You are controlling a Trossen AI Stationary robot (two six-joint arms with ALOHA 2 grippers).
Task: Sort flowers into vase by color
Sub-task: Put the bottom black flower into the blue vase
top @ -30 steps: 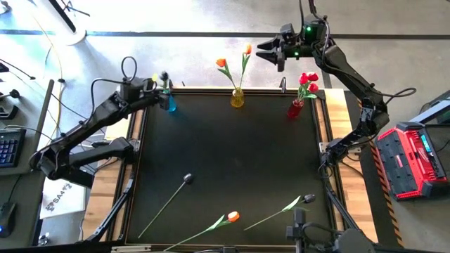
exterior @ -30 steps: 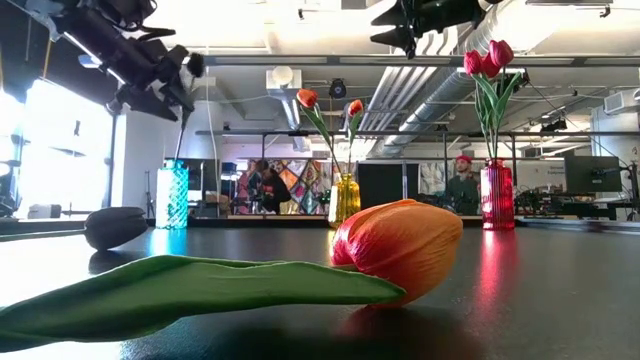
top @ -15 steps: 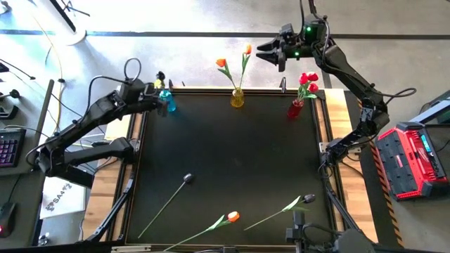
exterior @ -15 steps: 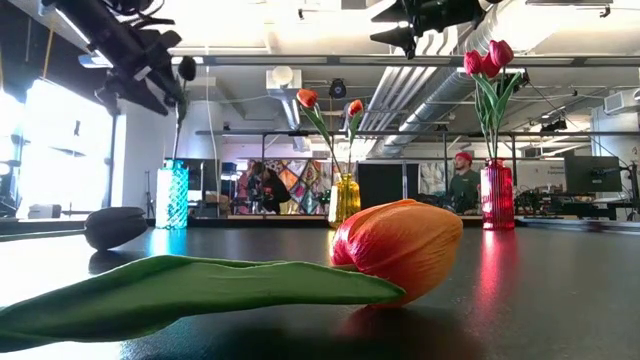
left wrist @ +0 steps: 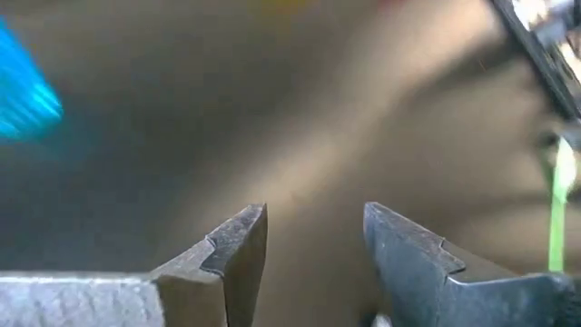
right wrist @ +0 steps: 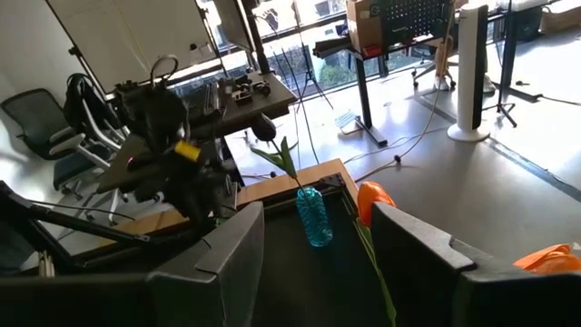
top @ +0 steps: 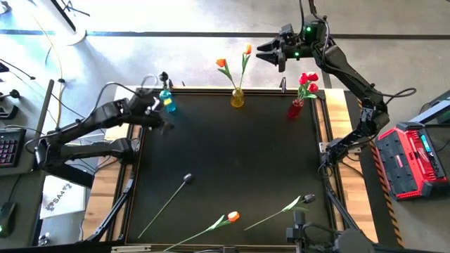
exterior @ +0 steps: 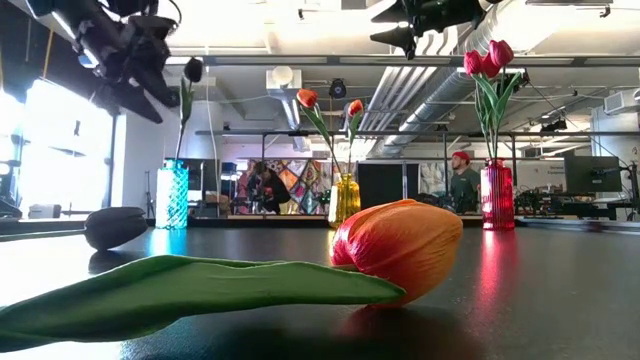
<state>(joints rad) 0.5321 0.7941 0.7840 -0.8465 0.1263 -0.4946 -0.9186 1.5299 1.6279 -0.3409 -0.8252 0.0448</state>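
A black tulip [top: 163, 76] stands with its stem in the blue vase [top: 167, 105] at the table's far left corner. My left gripper [top: 158, 116] is open, just near-left of that vase, touching nothing [left wrist: 313, 245]. In the low view it hangs left of the tulip's head [exterior: 193, 70]. The yellow vase [top: 238, 98] holds two orange tulips and the red vase [top: 296, 107] holds red ones. My right gripper [top: 271, 55] waits open, high beyond the far edge. Flat on the table lie a black tulip [top: 188, 178], an orange tulip [top: 233, 217] and another dark-headed flower [top: 309, 199].
The three vases stand in a row along the black table's far edge [top: 211, 90]. The loose flowers' long stems slant toward the near edge. A red case [top: 411, 158] sits off the right side. People [exterior: 462, 180] show in the room behind.
My left gripper has come away from the black tulip and drawn back toward the table's near side, sinking lower. The tulip stays upright in the blue vase. My right arm has kept still.
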